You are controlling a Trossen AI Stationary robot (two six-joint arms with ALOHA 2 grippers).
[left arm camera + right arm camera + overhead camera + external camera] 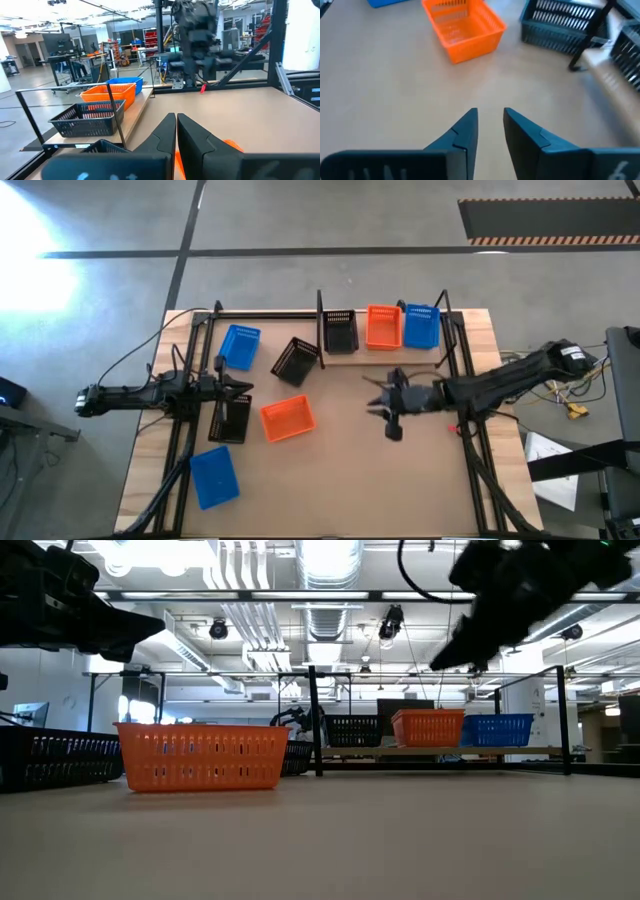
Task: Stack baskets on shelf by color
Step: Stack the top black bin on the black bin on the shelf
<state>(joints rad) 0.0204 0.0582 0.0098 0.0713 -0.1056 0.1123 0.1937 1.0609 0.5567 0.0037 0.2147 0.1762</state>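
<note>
Right hand [490, 122] slightly parted and empty above bare tabletop [395, 90], loose orange basket [465, 27] well ahead.

3 baskets [380, 328] on shelf [345, 358]

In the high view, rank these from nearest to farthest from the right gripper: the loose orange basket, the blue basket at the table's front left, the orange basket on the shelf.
From the right gripper:
1. Orange basket on the shelf, just behind it.
2. Loose orange basket, mid-table toward the left arm.
3. Front-left blue basket, near the table's corner.
</note>
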